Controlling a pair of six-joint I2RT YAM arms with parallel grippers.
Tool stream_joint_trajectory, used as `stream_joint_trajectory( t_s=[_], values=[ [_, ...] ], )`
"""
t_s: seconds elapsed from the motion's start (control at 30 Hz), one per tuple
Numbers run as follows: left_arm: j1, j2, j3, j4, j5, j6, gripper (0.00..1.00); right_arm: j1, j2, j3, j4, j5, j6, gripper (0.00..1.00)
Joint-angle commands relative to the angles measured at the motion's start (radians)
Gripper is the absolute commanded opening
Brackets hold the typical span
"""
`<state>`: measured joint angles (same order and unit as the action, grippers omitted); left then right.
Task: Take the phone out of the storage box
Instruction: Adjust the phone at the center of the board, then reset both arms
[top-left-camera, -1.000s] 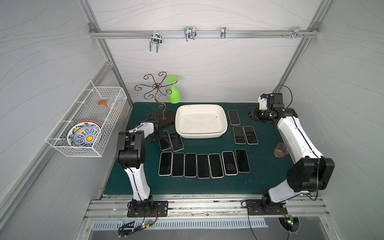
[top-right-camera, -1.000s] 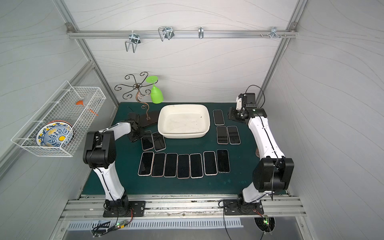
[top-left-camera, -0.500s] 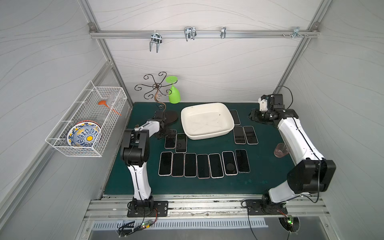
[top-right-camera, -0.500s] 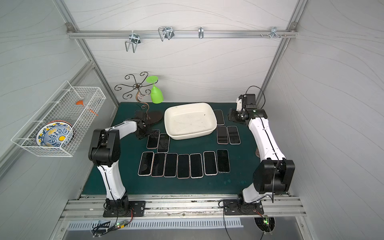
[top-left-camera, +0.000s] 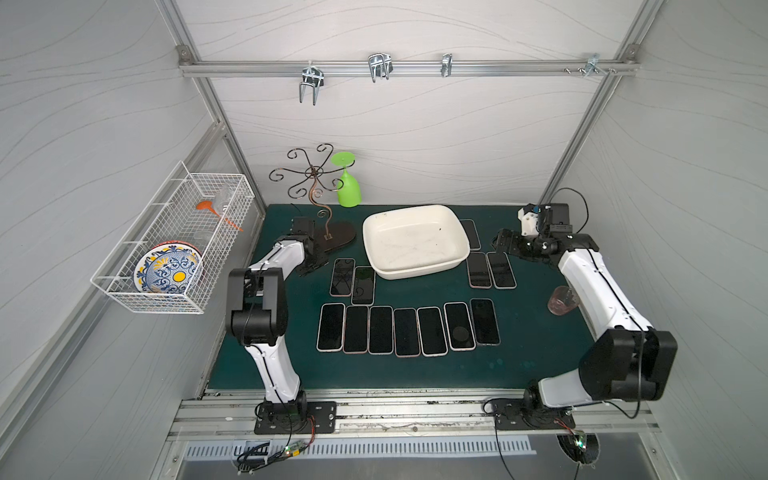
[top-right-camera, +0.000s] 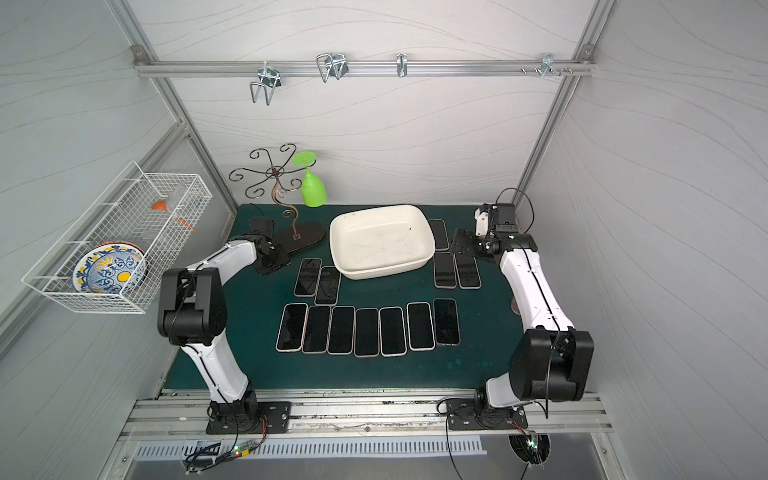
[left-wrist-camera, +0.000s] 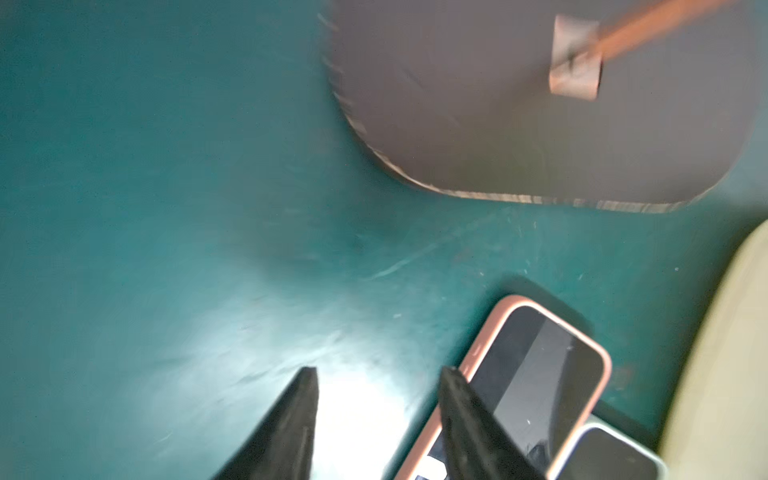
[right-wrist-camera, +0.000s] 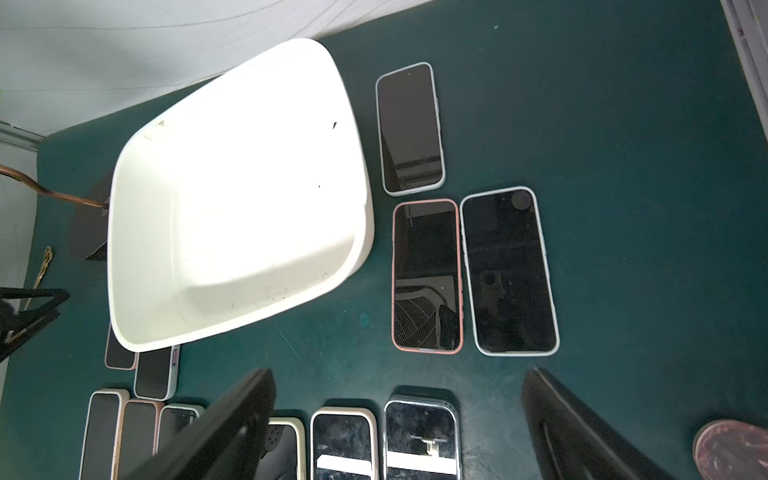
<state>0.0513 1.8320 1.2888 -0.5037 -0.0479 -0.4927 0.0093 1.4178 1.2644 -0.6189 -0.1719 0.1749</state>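
Evidently the job looks all but finished. Nearest, a row of seven phones (top-left-camera: 405, 331) lies screen-up on the green surface (top-left-camera: 532, 345). Just beyond it are a pair of phones (top-left-camera: 341, 277) at left and three phones (top-left-camera: 478, 269) at right. Past them, mid-surface, sits the cream storage box (top-left-camera: 411, 245). Its floor shows bare in both top views and in the right wrist view, so no phone is inside. Its near-left corner stands just beside the right phone of the left pair; the far ends of both are uncovered. The left claw (left-wrist-camera: 379, 372) is spread and empty beside the pink-cased phone (left-wrist-camera: 536, 374). The right claw (right-wrist-camera: 401, 374) gapes wide, also empty, right of the box. By my reading, only drawing the arms back is left.
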Motion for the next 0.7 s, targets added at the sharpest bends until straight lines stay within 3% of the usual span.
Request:
stream_joint_trajectory(
  t_s=[0.0, 0.03, 0.07, 0.2, 0.3, 0.37, 0.47, 0.6, 0.67],
  values=[
    [0.022, -0.146, -0.098, 0.054, 0.027, 0.017, 0.74, -0.019, -0.1, -0.113, 0.128, 0.02, -0.012, 0.99],
    [0.022, -0.191, -0.142, 0.095, 0.043, 0.029, 0.93, -0.019, -0.129, -0.161, 0.162, 0.036, -0.023, 0.99],
    [0.022, -0.24, -0.195, 0.129, 0.032, 0.026, 1.0, -0.016, -0.17, -0.228, 0.215, 0.088, -0.022, 0.99],
    [0.036, -0.355, -0.338, 0.258, 0.003, 0.036, 1.0, -0.018, -0.291, -0.512, 0.525, 0.154, -0.033, 0.98],
    [0.036, -0.397, -0.423, 0.398, -0.028, 0.052, 1.0, -0.018, -0.275, -0.669, 0.747, 0.183, -0.026, 0.99],
    [0.036, -0.446, -0.528, 0.582, -0.031, 0.073, 1.0, -0.014, -0.226, -0.694, 0.789, 0.185, -0.044, 0.99],
    [0.036, -0.503, -0.665, 0.81, -0.067, 0.123, 1.0, 0.0, -0.183, -0.795, 1.001, 0.241, -0.055, 0.98],
    [0.035, -0.498, -0.71, 0.91, -0.065, 0.212, 1.0, 0.003, -0.127, -0.877, 1.249, 0.269, -0.087, 0.99],
    [0.036, -0.484, -0.725, 0.955, -0.065, 0.257, 1.0, 0.002, -0.071, -0.868, 1.279, 0.25, -0.089, 0.98]
  ],
)
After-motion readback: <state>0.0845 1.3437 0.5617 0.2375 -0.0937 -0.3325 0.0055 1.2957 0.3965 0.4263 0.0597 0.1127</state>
